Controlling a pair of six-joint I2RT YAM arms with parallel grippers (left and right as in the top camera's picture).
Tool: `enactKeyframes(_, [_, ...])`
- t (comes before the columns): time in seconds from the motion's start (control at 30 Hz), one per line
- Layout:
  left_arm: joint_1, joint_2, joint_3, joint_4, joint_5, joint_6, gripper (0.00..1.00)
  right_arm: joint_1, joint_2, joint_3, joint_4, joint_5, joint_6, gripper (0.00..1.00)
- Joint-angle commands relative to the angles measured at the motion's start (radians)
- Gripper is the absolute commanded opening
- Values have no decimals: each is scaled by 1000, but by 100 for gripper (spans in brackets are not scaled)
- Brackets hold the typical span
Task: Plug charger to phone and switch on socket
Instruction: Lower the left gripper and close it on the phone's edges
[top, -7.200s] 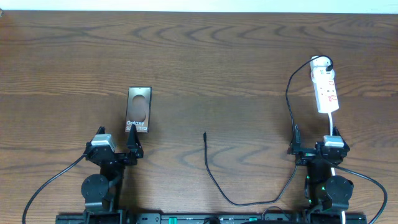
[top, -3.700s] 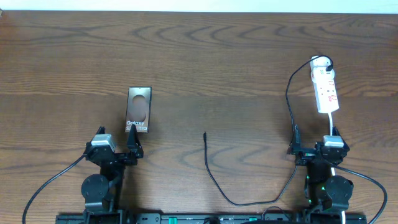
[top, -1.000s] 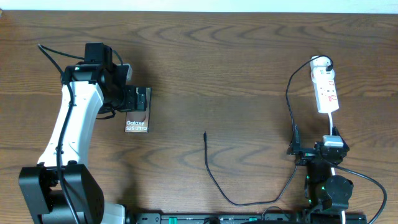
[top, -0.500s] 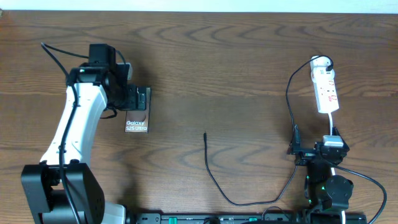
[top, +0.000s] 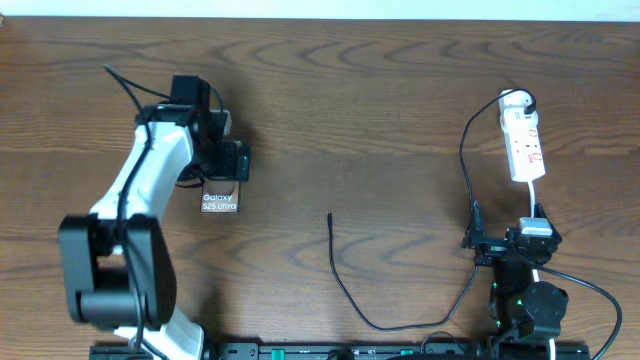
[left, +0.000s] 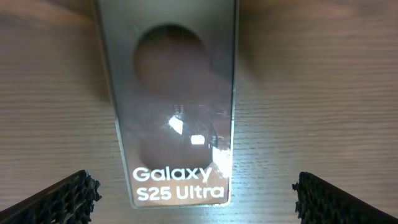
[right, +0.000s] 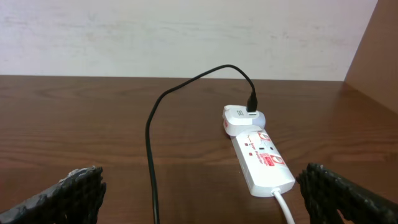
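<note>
Your left gripper (left: 198, 200) hangs over the phone (left: 171, 106), jaws spread wide, one finger on either side of its lettered end, gripping nothing. Your right gripper (right: 199, 199) also stands wide open and empty, with the socket (right: 258, 158) ahead, slightly right. The charger (top: 332, 250) tip lies loose, apart from both grippers.

Table (top: 380, 90) — dark brown wood, wavy grain running across, slight sheen. Pale wall (right: 174, 37) behind far edge, faintly mottled. Brown board (right: 380, 50) rising at right corner in right wrist view — plain, slanted edge.
</note>
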Motion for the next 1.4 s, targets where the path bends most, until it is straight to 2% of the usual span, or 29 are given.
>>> enactKeyframes(0.0, [0, 78, -5, -6, -17, -9, 99, 8, -5, -1, -5, -2, -4, 99])
enactKeyframes(0.2, [0, 143, -5, 8, -17, -8, 100, 8, -5, -1, -5, -2, -5, 99])
enactKeyframes(0.5, [0, 145, -5, 47, -63, -9, 100, 8, -5, -1, -5, -2, -5, 99])
enactKeyframes(1.0, [0, 146, -25, 56, -65, -9, 100, 8, -5, -1, -5, -2, -5, 99])
enactKeyframes(1.37, [0, 146, -72, 125, -65, -9, 99, 8, -5, -1, -5, -2, -4, 99])
